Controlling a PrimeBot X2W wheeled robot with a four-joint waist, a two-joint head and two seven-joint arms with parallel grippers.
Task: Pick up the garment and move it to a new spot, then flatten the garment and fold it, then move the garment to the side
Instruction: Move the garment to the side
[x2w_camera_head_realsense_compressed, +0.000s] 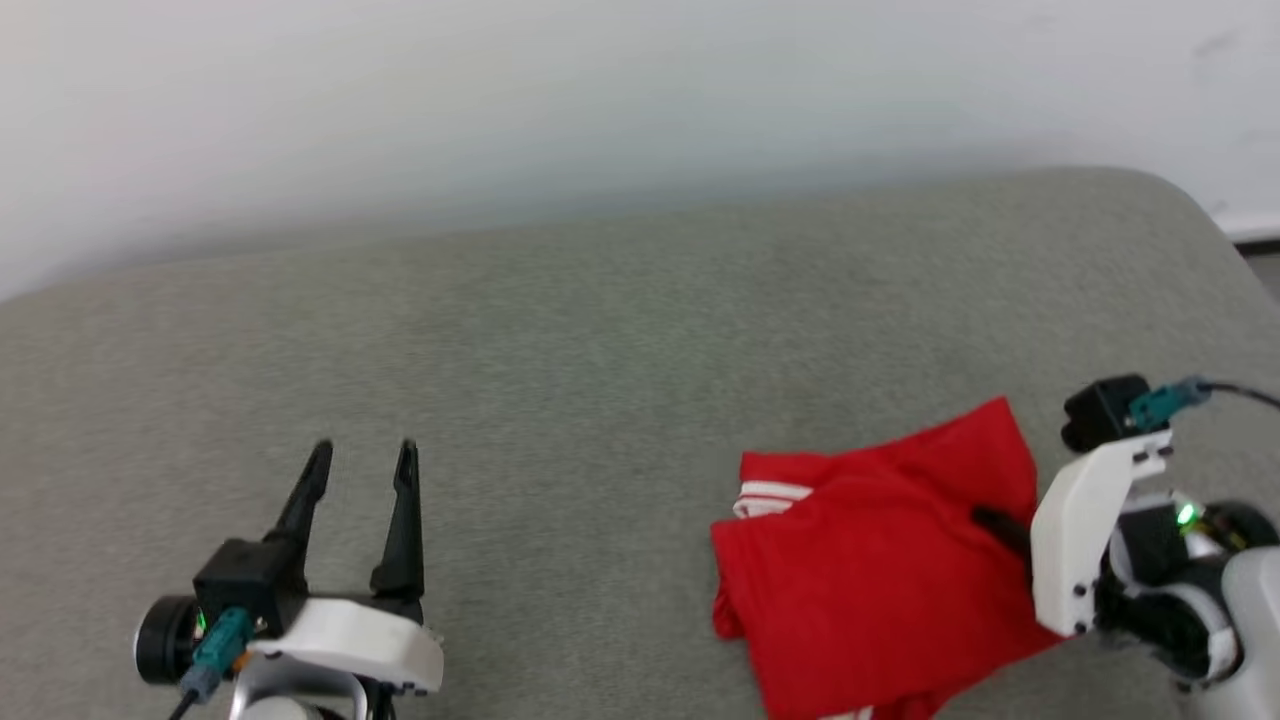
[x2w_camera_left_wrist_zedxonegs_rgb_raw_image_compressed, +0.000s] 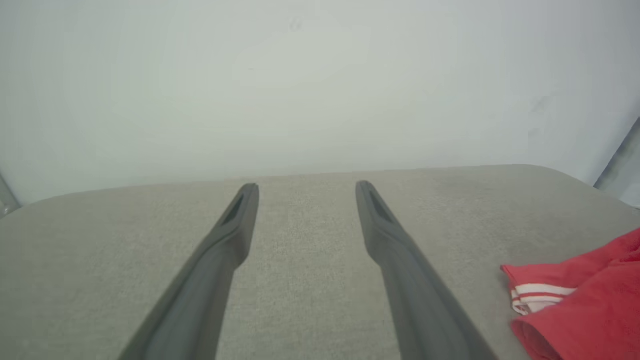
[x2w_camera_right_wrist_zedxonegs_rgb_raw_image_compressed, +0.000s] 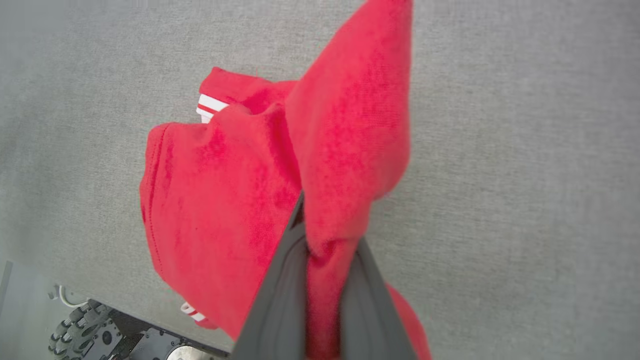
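The right pincer (x2w_camera_right_wrist_zedxonegs_rgb_raw_image_compressed: 327, 235), with two long dark fingers, is seen clamped together on a bunched fold of the red jersey-style shirt with white-and-red striped trim (x2w_camera_right_wrist_zedxonegs_rgb_raw_image_compressed: 225, 200). In the right wrist view the pinched cloth is drawn up into a peak above the fingers, while the rest of the shirt lies crumpled on the grey cloth-covered desk (x2w_camera_right_wrist_zedxonegs_rgb_raw_image_compressed: 500, 150). The grip itself is mostly hidden in the head view, where a single dark finger is seen reaching onto the shirt's right part. There the shirt is placed at the desk's near right.

The left pincer (x2w_camera_head_realsense_compressed: 363, 455) is held with its fingers well apart and nothing between them, over bare desk at the near left, well apart from the shirt. In the left wrist view the shirt's striped edge is caught at the lower right, and a pale wall (x2w_camera_left_wrist_zedxonegs_rgb_raw_image_compressed: 300, 75) is shown behind the desk. A dark wheeled base (x2w_camera_right_wrist_zedxonegs_rgb_raw_image_compressed: 85, 335) is shown beyond the desk's edge in the right wrist view.
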